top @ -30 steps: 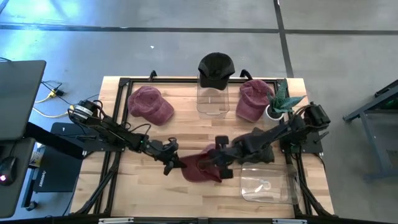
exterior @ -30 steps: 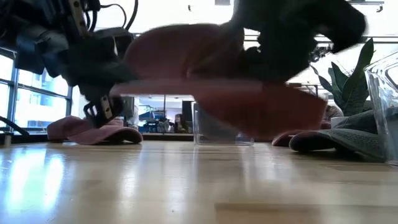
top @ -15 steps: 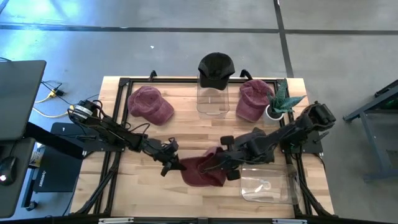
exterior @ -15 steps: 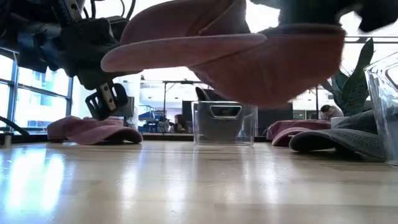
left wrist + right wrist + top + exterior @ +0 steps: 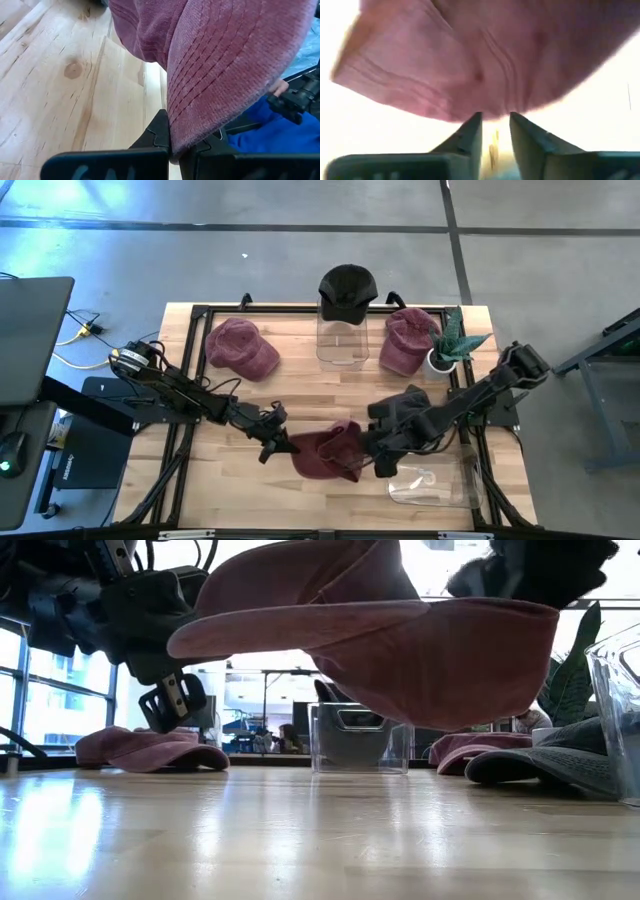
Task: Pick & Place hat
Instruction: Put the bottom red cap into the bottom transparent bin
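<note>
**Maroon hat hangs over the counter on one pinch**

The maroon hat [image 5: 325, 452] is in the air above the front middle of the counter [image 5: 300, 395], clear of the wood in the low view. The left gripper [image 5: 172, 147] has its fingers pressed together on the edge of the brim, the stitched rows running right down into the pinch. The right gripper [image 5: 495, 125] sits just beside the crown on the hat's other side; its fingers stand slightly apart with light showing between them and no cloth in the gap, so it does not appear to hold anything.

The risk, as I judge it, is that the whole hat now depends on that single brim pinch. The fabric is soft and the crown hangs heavy to one side, so a quick swing could twist the brim out of the fingers or drag the crown across the counter. The clear box [image 5: 430, 480] lies just beside the hat on the right arm's side, and a loose crown could catch on its wall.

The hat looks like washed, velvety maroon cloth with a curved, row-stitched brim; the crown sags rather than holding its dome.
</note>
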Controlling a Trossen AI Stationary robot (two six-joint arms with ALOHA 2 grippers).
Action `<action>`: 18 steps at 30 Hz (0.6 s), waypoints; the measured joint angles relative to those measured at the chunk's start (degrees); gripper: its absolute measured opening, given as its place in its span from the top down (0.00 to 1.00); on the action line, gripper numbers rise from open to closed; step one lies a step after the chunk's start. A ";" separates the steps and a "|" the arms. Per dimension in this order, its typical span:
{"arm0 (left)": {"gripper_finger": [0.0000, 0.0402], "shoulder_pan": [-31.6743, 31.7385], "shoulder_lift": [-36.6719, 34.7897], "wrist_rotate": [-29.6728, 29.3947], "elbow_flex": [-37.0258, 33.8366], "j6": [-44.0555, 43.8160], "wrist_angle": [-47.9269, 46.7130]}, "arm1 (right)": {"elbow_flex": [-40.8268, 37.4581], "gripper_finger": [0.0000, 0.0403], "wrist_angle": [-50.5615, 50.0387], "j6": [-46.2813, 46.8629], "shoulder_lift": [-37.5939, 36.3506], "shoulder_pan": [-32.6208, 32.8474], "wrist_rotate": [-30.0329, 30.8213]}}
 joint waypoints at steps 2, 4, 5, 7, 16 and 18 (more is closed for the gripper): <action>1.00 0.00 0.00 -0.06 0.00 0.49 0.06 | -0.04 0.68 -4.19 5.88 -0.34 0.00 1.91; 1.00 0.00 0.00 -0.21 0.00 1.38 0.53 | -1.24 0.59 -5.18 11.33 -0.68 -0.02 6.09; 1.00 0.02 -0.01 -0.31 0.03 1.56 0.59 | -2.53 0.55 -4.45 13.33 -1.03 -0.17 7.47; 1.00 0.01 -0.02 -0.88 0.04 2.16 0.57 | -6.00 0.48 -1.80 16.23 -1.89 -0.44 7.91; 1.00 0.02 -0.02 -1.22 0.04 3.97 2.14 | -25.00 0.42 47.12 13.58 -5.81 -5.88 -5.47; 1.00 0.02 -0.02 -1.22 0.09 4.06 2.88 | -27.03 0.44 53.08 13.58 -5.88 -7.72 -8.74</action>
